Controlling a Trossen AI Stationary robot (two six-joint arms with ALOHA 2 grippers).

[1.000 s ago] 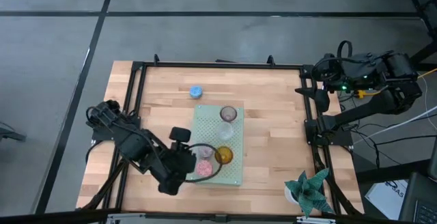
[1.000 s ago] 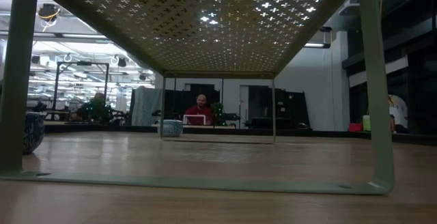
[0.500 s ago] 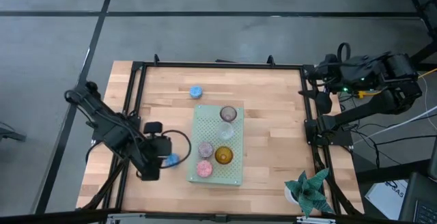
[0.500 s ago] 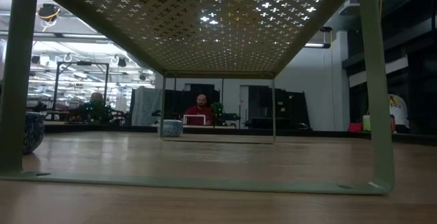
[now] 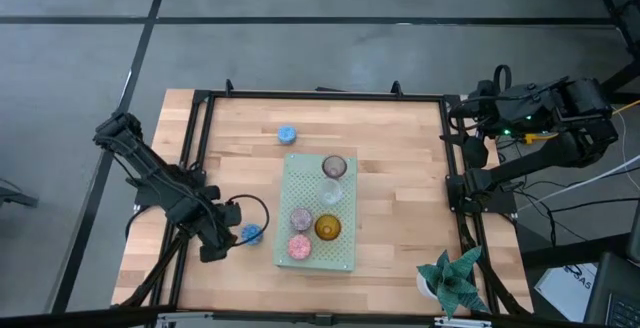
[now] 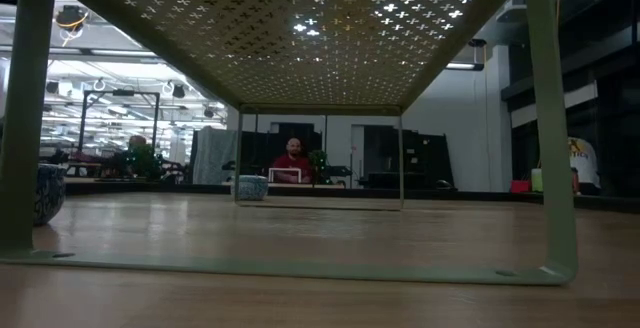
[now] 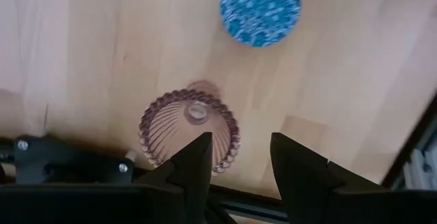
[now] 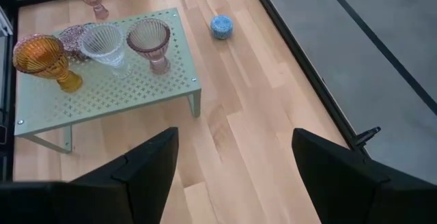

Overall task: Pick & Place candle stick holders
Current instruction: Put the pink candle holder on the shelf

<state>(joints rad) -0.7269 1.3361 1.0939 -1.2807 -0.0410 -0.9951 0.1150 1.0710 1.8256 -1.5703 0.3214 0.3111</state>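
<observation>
Several glass holders stand on the pale green board (image 5: 340, 253): brownish (image 5: 334, 166), clear (image 5: 330, 193), mauve (image 5: 301, 218), amber (image 5: 327, 228) and pink (image 5: 299, 248). One blue holder (image 5: 287, 134) stands on the table beyond the board. A second blue one (image 5: 250, 233) stands left of the board. My left gripper (image 5: 213, 246) is open beside it. Its wrist view shows a ribbed mauve holder (image 7: 190, 128) on the table just ahead of the fingers (image 7: 198, 166), with the blue holder (image 7: 260, 9) farther off. My right gripper (image 8: 235, 183) is open and empty at the right edge.
A green paper-like plant in a white pot (image 5: 452, 278) stands at the near right corner. Black frame rails (image 5: 320, 96) run along the table's edges. Bare wood lies right of the board. The low view looks under the board (image 6: 300, 28) into the room, where a person sits far off.
My left gripper has drawn back from the board's near left part toward the table's left edge, and its arm has swung out to the left. The blue holder left of the board, earlier covered by the arm, now shows. The holders on the board have stayed put.
</observation>
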